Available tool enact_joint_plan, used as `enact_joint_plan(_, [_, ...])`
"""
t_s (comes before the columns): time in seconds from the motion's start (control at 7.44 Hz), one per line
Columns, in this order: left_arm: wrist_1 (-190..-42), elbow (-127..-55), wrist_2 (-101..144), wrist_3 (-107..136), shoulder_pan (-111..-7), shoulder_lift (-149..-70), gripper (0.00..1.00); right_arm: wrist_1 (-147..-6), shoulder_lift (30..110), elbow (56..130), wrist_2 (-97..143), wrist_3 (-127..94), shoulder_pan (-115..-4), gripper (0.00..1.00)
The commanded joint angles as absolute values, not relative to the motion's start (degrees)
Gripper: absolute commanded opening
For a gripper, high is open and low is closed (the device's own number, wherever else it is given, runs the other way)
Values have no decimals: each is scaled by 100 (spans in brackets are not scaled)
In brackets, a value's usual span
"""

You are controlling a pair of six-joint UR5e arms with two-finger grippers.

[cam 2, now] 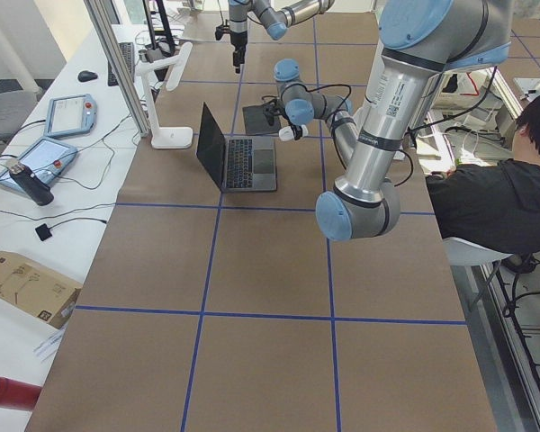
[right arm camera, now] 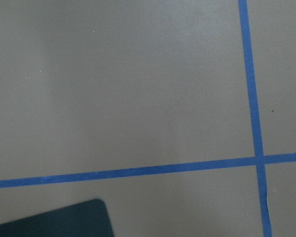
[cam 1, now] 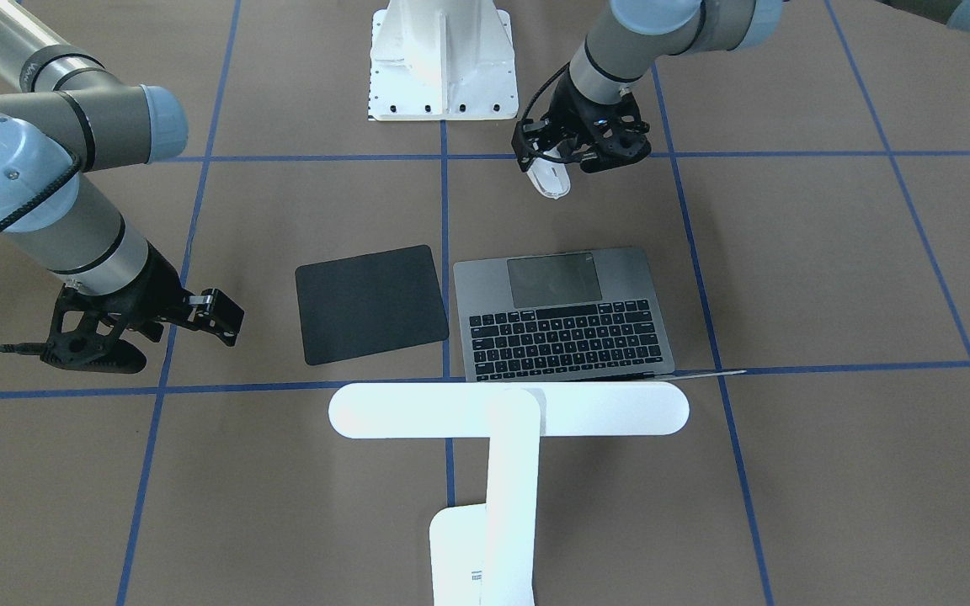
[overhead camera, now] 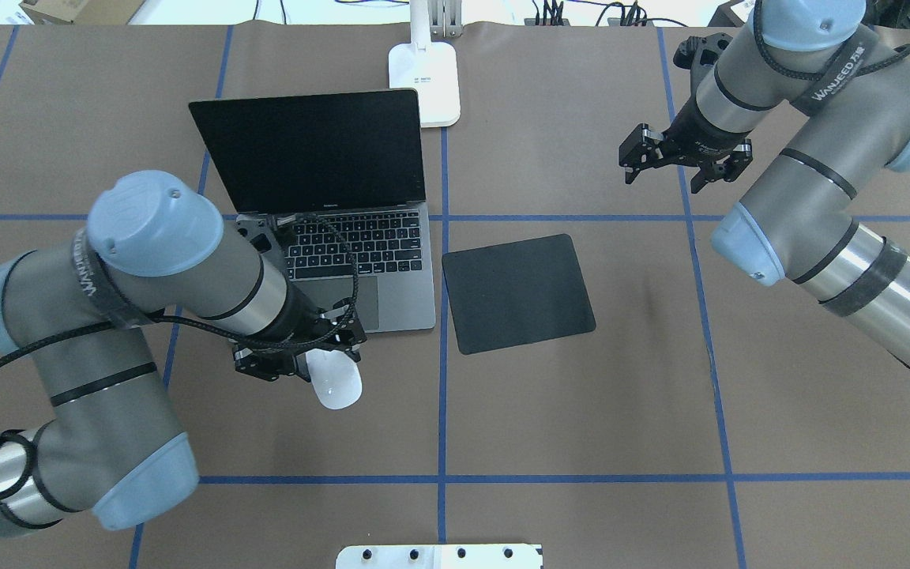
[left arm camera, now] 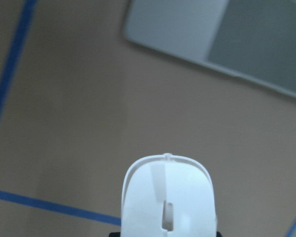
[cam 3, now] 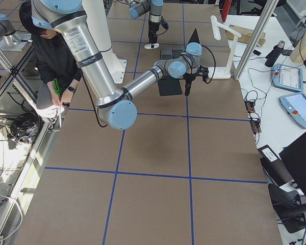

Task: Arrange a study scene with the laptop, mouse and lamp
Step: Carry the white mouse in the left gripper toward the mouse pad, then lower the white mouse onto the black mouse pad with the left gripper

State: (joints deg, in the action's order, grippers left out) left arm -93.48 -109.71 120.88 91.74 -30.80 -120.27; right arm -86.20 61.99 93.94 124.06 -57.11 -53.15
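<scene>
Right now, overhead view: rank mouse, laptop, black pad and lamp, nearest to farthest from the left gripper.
1. mouse, held in the left gripper.
2. laptop, just beyond it.
3. black pad, to its right.
4. lamp, at the far edge.

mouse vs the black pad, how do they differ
The mouse is glossy white and rounded; the black pad is matte, flat and rectangular. The mouse is much smaller than the pad. The mouse is gripped by the left gripper; the pad lies untouched on the table. Both are close to the laptop.
</scene>
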Motion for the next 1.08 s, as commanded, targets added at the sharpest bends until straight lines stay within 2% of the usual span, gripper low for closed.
enact_joint_plan(0.0, [-9308, -9631, 11770, 9035, -3085, -13362, 39, -8613, 6354, 9422, 12410, -5695, -5466, 99])
enact_joint_plan(0.27, [-9351, -8391, 11331, 8879, -3085, -14531, 39, -8613, 6372, 9571, 12401, -5713, -5615, 99])
enact_joint_plan(0.54, [-9369, -7510, 11032, 8282, -3076, -15027, 39, -8596, 6390, 9606, 12262, -5713, -5634, 99])
enact_joint_plan(0.67, [-9378, -6784, 10987, 8140, -3067, -15473, 39, -8596, 6433, 9667, 12243, -5713, -5634, 99])
enact_joint_plan(0.94, [-9465, -6233, 10732, 7824, -2954, -15671, 39, -8596, 6442, 9642, 12226, -5704, -5634, 99])
